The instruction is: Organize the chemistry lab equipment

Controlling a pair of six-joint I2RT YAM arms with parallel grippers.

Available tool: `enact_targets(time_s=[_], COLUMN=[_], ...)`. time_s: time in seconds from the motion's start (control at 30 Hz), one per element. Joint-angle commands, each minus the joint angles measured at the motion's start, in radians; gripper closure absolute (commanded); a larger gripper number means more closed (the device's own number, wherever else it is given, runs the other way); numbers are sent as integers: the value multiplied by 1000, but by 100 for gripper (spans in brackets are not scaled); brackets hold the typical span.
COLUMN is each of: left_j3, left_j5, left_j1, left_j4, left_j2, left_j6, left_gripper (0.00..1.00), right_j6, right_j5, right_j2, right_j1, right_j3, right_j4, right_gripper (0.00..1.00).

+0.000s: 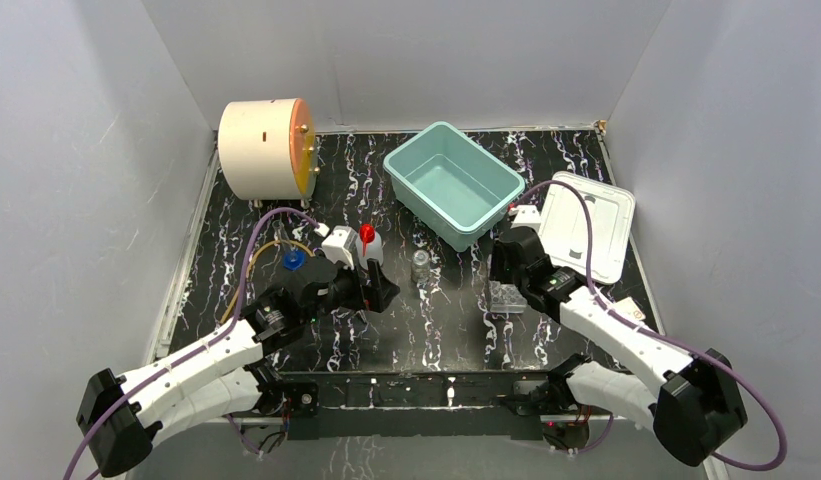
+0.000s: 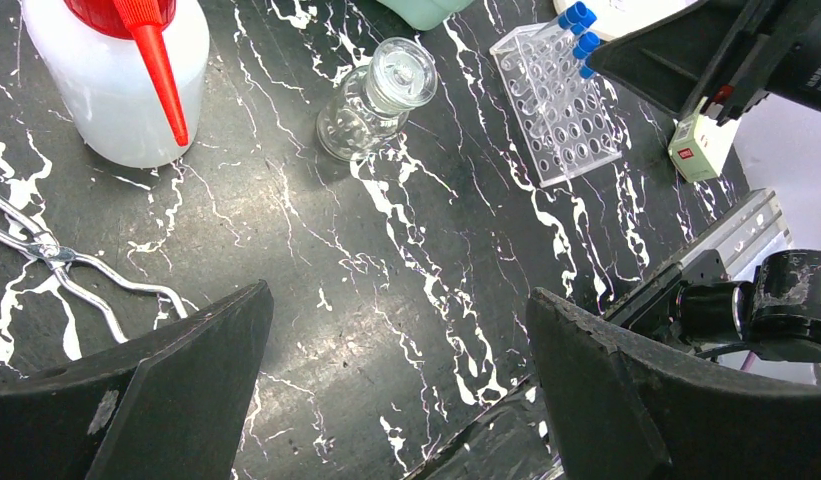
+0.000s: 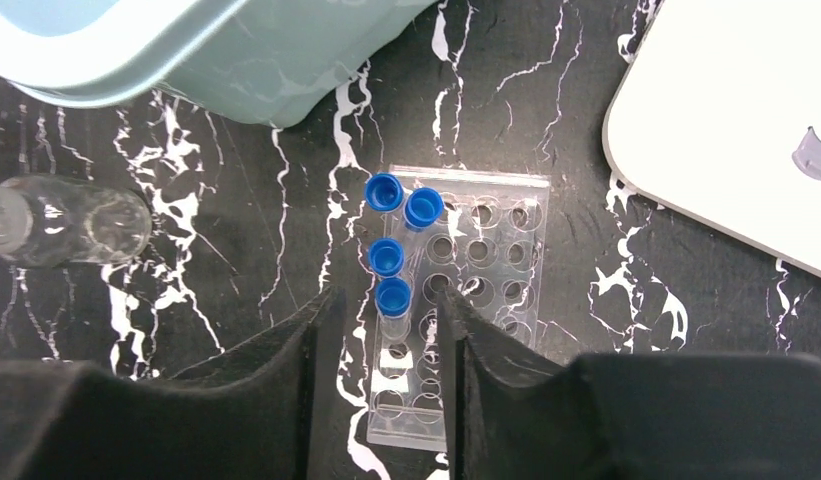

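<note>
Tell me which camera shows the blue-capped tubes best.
Right wrist: all four blue-capped tubes sit in the clear rack, seen sharply from above. Left wrist catches only some caps at its top edge; top external shows just the rack, caps indiscernible.

Four blue-capped tubes, one rack, one vial, one bottle

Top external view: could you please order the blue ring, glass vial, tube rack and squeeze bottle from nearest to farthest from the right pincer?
1. clear tube rack, directly under the right pincer.
2. clear glass vial, to its left.
3. white squeeze bottle, farther left.
4. blue ring, far left.
</note>
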Motion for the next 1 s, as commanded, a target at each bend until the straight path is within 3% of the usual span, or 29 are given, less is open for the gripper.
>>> enact_targets(time_s=[0.0,0.4,0.97], left_j3=[-6,-10,-15], left_j5=[3,3,5], left_j1=[7,9,9], left_j4=[7,8,7], left_j2=[-8,-15,-24], left_j6=[11,11,10], left_gripper=[2,2,2], right_j6=[-2,-15,-26], right_j5=[37,-30,-157], right_j2=[23,-8,-78], right_j1=[5,5,5], right_j3=[48,32,-26], right_j4=[4,-17,-49], right_gripper=[56,85,87])
